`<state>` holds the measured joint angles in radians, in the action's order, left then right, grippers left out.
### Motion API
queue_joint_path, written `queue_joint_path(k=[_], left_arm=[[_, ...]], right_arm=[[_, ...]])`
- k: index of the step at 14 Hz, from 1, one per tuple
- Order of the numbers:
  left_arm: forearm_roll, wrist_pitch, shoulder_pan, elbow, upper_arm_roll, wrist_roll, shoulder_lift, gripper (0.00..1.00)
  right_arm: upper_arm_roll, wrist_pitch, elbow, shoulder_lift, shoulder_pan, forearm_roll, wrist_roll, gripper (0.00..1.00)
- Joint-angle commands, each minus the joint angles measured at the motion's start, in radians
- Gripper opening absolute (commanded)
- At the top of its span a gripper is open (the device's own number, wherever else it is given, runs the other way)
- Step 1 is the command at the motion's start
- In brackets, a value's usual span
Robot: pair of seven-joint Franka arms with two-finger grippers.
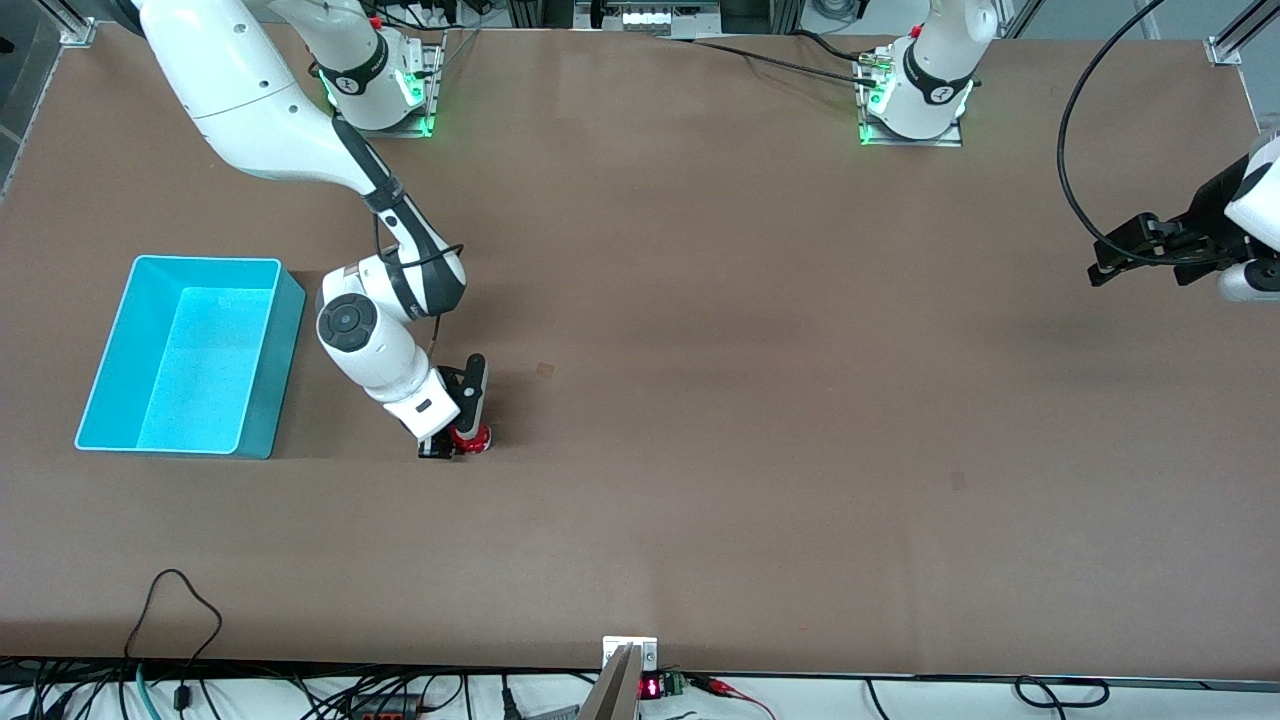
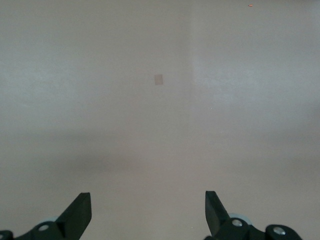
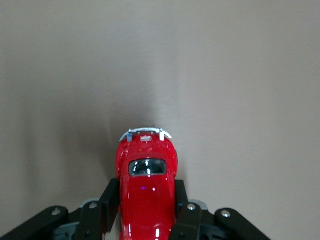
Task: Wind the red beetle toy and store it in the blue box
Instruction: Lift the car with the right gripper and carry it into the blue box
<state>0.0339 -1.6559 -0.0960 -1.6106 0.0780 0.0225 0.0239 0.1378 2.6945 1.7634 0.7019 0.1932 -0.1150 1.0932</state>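
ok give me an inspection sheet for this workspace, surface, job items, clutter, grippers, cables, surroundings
surface: brown table, flat, with a few small pale marks.
job's things: red toy car sits on the table between the right gripper's fingers; blue box, open-topped with nothing seen inside, stands beside it toward the right arm's end.
clutter: nothing seen.
grippers: right gripper is down at the table, shut on the car's sides; left gripper is open, holding nothing, waiting over bare table at the left arm's end.
cables: black cable loops to the left arm; more cables hang along the table edge nearest the camera.
surroundings: metal frame posts at the corners.
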Motion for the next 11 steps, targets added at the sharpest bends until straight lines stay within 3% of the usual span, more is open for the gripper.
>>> queue_joint_path(k=[1, 4, 6, 11], left_arm=[[-0.003, 0.019, -0.007, 0.008, 0.003, -0.024, -0.001, 1.0], [-0.003, 0.021, -0.01, 0.002, -0.003, -0.024, 0.001, 1.0], [-0.003, 0.022, -0.01, 0.001, -0.004, -0.024, -0.001, 1.0], [-0.002, 0.021, -0.01, 0.003, 0.002, -0.024, -0.001, 1.0]], right_arm=[[-0.006, -0.149, -0.016, -0.103, -0.001, 0.055, -0.088, 0.0], [-0.058, -0.353, -0.002, -0.267, -0.047, 0.046, -0.266, 0.0], [-0.102, -0.418, 0.019, -0.341, -0.124, 0.055, -0.358, 0.0], [-0.331, -0.558, 0.062, -0.412, -0.187, 0.022, -0.609, 0.0]])
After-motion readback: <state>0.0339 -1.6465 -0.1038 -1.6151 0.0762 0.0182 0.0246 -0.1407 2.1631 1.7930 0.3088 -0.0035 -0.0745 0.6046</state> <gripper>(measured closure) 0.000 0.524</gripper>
